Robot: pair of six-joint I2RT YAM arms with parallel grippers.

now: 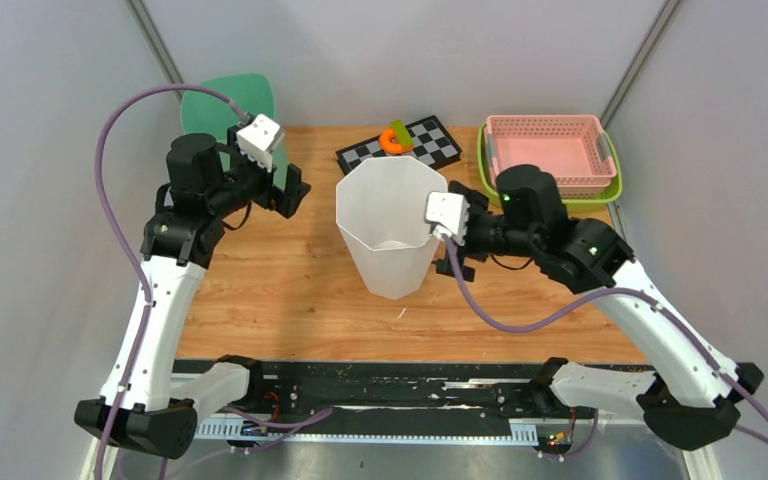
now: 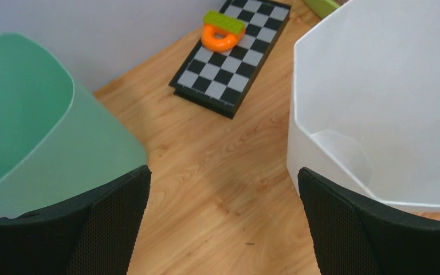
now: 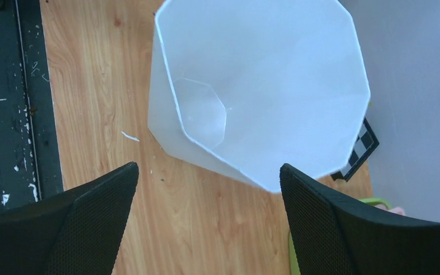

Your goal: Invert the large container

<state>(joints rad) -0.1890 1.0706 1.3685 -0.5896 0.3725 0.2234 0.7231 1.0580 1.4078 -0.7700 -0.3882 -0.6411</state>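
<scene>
The large container (image 1: 390, 220) is a white translucent tub with an eight-sided rim. It stands upright, mouth up, in the middle of the wooden table (image 1: 280, 290). It is empty in the left wrist view (image 2: 378, 103) and the right wrist view (image 3: 263, 86). My left gripper (image 1: 295, 190) hangs open to its left, between it and a green container, with only bare wood between the fingers (image 2: 222, 172). My right gripper (image 1: 463, 232) is open close beside the tub's right wall, holding nothing (image 3: 209, 167); the tub's rim lies just beyond its fingertips.
A green container (image 1: 230, 105) stands at the back left, close to the left finger (image 2: 28, 126). Behind the tub lies a checkerboard (image 1: 430, 140) with an orange ring and green brick (image 1: 395, 138) on it. A pink basket (image 1: 545, 150) sits in a green tray (image 1: 600, 195) at the back right.
</scene>
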